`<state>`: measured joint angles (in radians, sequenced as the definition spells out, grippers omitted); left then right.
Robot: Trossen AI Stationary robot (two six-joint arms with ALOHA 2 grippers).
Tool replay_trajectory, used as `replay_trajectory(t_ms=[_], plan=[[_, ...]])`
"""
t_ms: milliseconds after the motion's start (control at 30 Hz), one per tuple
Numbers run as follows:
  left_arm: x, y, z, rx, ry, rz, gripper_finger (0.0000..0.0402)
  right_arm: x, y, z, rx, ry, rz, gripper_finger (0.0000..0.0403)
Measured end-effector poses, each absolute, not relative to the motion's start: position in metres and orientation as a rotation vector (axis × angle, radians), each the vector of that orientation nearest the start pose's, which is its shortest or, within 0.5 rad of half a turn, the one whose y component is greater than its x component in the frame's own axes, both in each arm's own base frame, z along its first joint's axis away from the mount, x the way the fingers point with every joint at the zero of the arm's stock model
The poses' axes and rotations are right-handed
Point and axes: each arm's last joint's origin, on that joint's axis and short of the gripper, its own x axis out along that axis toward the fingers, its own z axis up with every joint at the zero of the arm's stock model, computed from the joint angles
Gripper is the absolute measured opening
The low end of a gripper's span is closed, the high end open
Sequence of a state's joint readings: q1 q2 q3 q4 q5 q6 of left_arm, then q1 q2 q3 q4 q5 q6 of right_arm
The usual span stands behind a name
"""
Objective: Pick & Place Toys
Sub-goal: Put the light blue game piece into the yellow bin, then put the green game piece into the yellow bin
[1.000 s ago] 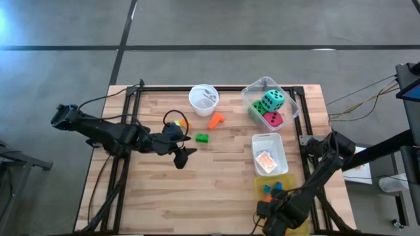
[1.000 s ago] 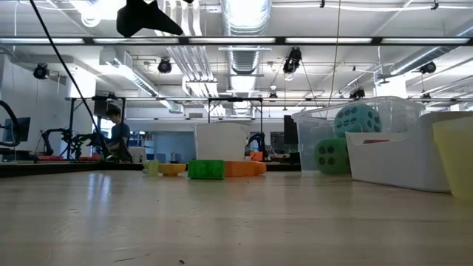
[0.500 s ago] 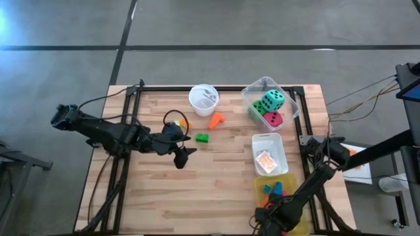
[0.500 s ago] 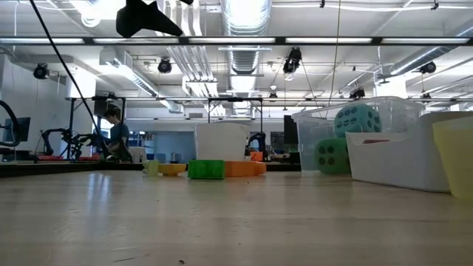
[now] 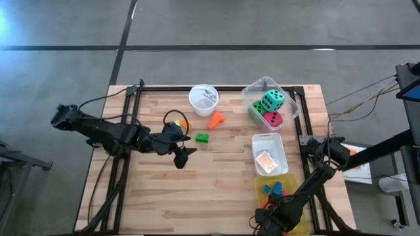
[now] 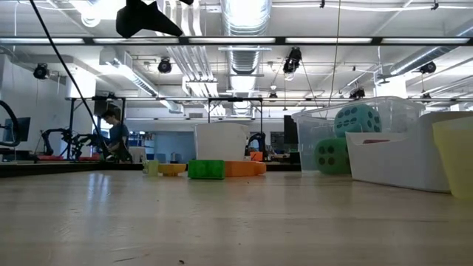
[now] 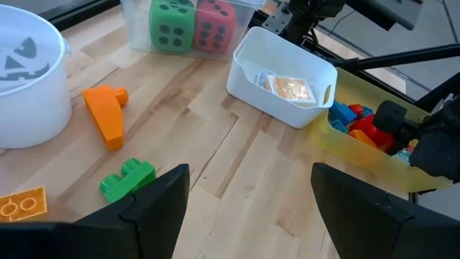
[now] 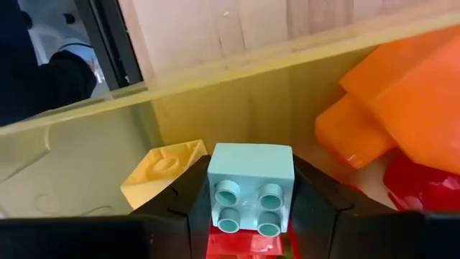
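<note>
Sorted so far: three dice, green (image 7: 172, 25), teal (image 5: 273, 100) and red-pink (image 7: 213, 26), in the clear bin (image 5: 290, 105) at the table's far right corner; a card pack (image 5: 265, 161) in the white bin (image 5: 281, 148) nearer the front; a heap of blocks, orange (image 8: 392, 108), red and blue, in the yellow bin (image 7: 338, 141) at the near right edge. Left to sort, loose on the table (image 5: 223, 183): a green block (image 5: 202, 137), an orange piece (image 5: 215, 120) beside the white cup (image 5: 203, 98), and a flat orange block (image 7: 20, 203) near the left gripper; the job looks well over half done. Right gripper (image 8: 248, 216): lowered into the yellow bin, fingers closed against the sides of a pale blue block (image 8: 250, 185), studs facing the wrist camera, a yellow block (image 8: 164, 170) just beside it; probably about to let it go there. Right arm runs along the table's right edge, folded down to the near corner. Left gripper (image 5: 182, 157): held above the middle of the table, near the green block, fingers spread wide with nothing between them; arm stretched in from the left side, tilted toward the loose pieces, likely next to take one.
</note>
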<state>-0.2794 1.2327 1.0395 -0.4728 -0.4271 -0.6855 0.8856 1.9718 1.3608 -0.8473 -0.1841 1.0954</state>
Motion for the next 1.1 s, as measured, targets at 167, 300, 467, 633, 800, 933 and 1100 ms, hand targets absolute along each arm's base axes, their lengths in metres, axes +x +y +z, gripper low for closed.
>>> replay_trajectory(t_ms=[167, 300, 467, 633, 800, 933, 1100], plan=[[0.252, -0.060, 0.306, -0.434, 0.545, 0.348, 0.0293, 0.229, 0.289, 0.160, 0.315, 1.652, -0.006, 0.0143], [0.252, -0.059, 0.306, -0.433, 0.547, 0.349, 0.0293, 0.229, 0.289, 0.160, 0.314, 1.653, -0.009, 0.0221], [0.251, -0.060, 0.306, -0.433, 0.547, 0.348, 0.0293, 0.230, 0.288, 0.160, 0.318, 1.652, -0.011, 0.0304], [0.251, -0.060, 0.306, -0.433, 0.547, 0.348, 0.0293, 0.230, 0.288, 0.160, 0.336, 1.654, -0.032, 0.0347], [0.251, -0.059, 0.305, -0.431, 0.555, 0.352, 0.0293, 0.230, 0.288, 0.160, 0.346, 1.658, -0.051, 0.0356], [0.249, -0.054, 0.301, -0.478, 0.591, 0.405, 0.0293, 0.230, 0.288, 0.165, 0.344, 1.666, -0.066, 0.0357], [0.245, -0.044, 0.293, -0.450, 0.675, 0.468, 0.0293, 0.232, 0.292, 0.184, 0.294, 1.676, -0.037, 0.0357]])
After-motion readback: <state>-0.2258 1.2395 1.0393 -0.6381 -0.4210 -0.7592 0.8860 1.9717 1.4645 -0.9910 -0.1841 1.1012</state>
